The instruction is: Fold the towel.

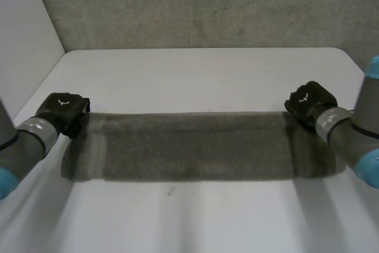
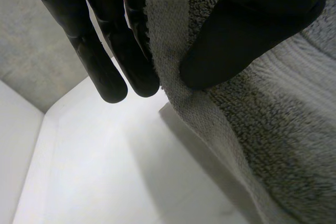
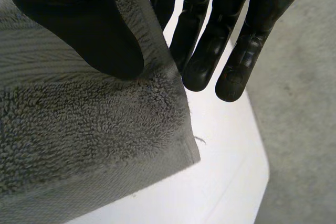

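Grey arms [image 1: 26, 140] with light-blue caps [image 1: 5, 182] end in black, white-marked hands [image 1: 65, 114]

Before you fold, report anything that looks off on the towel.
Nothing serious. The towel is stretched straight and level between the left hand and the right hand, each pinching one end between thumb and fingers. The one small oddity is a short loose thread sticking out at the corner by the right hand.

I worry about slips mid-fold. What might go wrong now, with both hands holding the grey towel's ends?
The left hand pinches the grey terry towel close to its hemmed edge, so it may slip free. The right hand grips beside a corner; losing it would let that end drop. The towel spans both hands, so uneven moves may fold it crooked.
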Controlling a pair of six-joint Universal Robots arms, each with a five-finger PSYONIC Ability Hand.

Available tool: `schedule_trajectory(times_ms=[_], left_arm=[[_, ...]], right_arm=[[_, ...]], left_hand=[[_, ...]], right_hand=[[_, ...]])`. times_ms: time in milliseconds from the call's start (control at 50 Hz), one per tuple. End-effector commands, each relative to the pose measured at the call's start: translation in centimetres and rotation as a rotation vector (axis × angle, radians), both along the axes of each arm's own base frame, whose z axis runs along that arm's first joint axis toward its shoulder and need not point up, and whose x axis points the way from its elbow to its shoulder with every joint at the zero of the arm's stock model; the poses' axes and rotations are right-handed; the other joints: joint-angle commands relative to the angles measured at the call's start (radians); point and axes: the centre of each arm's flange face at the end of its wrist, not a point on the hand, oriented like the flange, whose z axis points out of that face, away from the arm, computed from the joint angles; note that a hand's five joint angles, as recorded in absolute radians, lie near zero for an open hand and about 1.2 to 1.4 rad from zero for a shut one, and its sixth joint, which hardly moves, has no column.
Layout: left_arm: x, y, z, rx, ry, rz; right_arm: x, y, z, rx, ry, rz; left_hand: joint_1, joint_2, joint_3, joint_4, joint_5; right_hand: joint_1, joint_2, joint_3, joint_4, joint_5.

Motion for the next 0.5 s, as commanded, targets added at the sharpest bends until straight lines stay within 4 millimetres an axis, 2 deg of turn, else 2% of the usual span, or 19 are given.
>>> schedule_trajectory(times_ms=[20, 60, 180, 200, 220, 240, 260, 280, 300, 320, 360, 380, 400, 420, 440, 460, 500], left_arm=[[-0.8, -3.5, -2.7, -0.036, -0.029, 0.062], [-1.3, -4.5, -3.4, -0.052, -0.031, 0.062], [-2.2, -5.4, -4.3, -0.086, -0.040, 0.039], [-2.3, -5.5, -4.4, -0.094, -0.039, 0.039], [-2.3, -5.5, -4.4, -0.094, -0.039, 0.039], [-2.4, -5.7, -4.2, -0.107, -0.036, 0.042], [-2.4, -5.7, -4.2, -0.107, -0.036, 0.042], [-2.4, -5.8, -4.0, -0.120, -0.036, 0.041], [-2.6, -5.8, -3.8, -0.130, -0.031, 0.036], [-2.6, -5.8, -3.8, -0.130, -0.031, 0.036], [-2.8, -5.8, -3.4, -0.144, -0.028, 0.030], [-3.1, -5.7, -3.0, -0.157, -0.026, 0.025], [-3.1, -5.7, -3.0, -0.157, -0.026, 0.025], [-3.3, -5.6, -2.4, -0.173, -0.021, 0.021], [-3.4, -5.4, -1.8, -0.185, -0.015, 0.019], [-3.4, -5.4, -1.8, -0.185, -0.015, 0.019], [-3.3, -5.1, -0.1, -0.217, -0.002, 0.024]], right_arm=[[1.9, -3.9, -2.7, -0.142, -0.028, 0.020], [2.7, -4.6, -4.0, -0.154, -0.027, 0.030], [3.2, -5.7, -6.2, -0.135, -0.020, 0.031], [3.2, -5.8, -6.5, -0.134, -0.022, 0.034], [3.2, -5.8, -6.5, -0.134, -0.022, 0.034], [3.3, -5.9, -6.7, -0.133, -0.025, 0.033], [3.3, -5.9, -6.7, -0.133, -0.025, 0.033], [3.3, -6.1, -6.3, -0.152, -0.030, 0.028], [3.3, -6.5, -5.7, -0.181, -0.039, 0.018], [3.3, -6.5, -5.7, -0.181, -0.039, 0.017], [2.9, -6.9, -4.0, -0.223, -0.080, -0.023], [2.9, -6.9, -4.0, -0.223, -0.080, -0.024], [2.6, -6.9, -2.7, -0.238, -0.116, -0.052], [2.4, -6.7, -1.5, -0.243, -0.159, -0.078], [2.4, -6.7, -1.5, -0.243, -0.160, -0.079], [2.1, -6.2, -0.6, -0.238, -0.201, -0.097], [1.8, -5.5, 0.1, -0.219, -0.231, -0.108]], left_hand=[[0.211, 0.179, 0.181, 0.179, 0.189], [0.211, 0.179, 0.181, 0.179, 0.189], [0.211, 0.179, 0.181, 0.179, 0.189], [-0.021, -0.053, -0.051, -0.053, -0.043], [-0.024, -0.056, -0.054, -0.056, -0.045], [-1.011, -1.043, -1.041, -1.043, -1.033], [-1.011, -1.043, -1.041, -1.043, -1.033], [-0.909, -0.941, -0.939, -0.941, -0.930], [-1.011, -1.043, -1.041, -1.043, -1.033], [-1.011, -1.043, -1.041, -1.043, -1.033], [-1.011, -1.043, -1.041, -1.043, -1.033], [-1.011, -1.043, -1.041, -1.043, -1.033], [-1.011, -1.043, -1.041, -1.043, -1.033], [-1.011, -1.043, -1.041, -1.043, -1.033], [-1.011, -1.043, -1.041, -1.043, -1.033], [-1.011, -1.043, -1.041, -1.043, -1.033], [-1.011, -1.043, -1.041, -1.043, -1.033]], right_hand=[[0.415, 0.217, 0.207, 0.199, 0.231], [0.415, 0.217, 0.207, 0.199, 0.231], [0.405, 0.206, 0.196, 0.188, 0.220], [-0.342, -0.541, -0.551, -0.559, -0.527], [-0.350, -0.548, -0.558, -0.567, -0.535], [-0.806, -1.005, -1.015, -1.023, -0.991], [-0.806, -1.005, -1.015, -1.023, -0.991], [-0.806, -1.005, -1.015, -1.023, -0.991], [-0.806, -1.005, -1.015, -1.023, -0.991], [-0.806, -1.005, -1.015, -1.023, -0.991], [-0.806, -1.005, -1.015, -1.023, -0.991], [-0.806, -1.005, -1.015, -1.023, -0.991], [-0.806, -1.005, -1.015, -1.023, -0.991], [-0.806, -1.005, -1.015, -1.023, -0.991], [-0.806, -1.005, -1.015, -1.023, -0.991], [-0.806, -1.005, -1.015, -1.023, -0.991], [-0.806, -1.005, -1.015, -1.023, -0.991]])
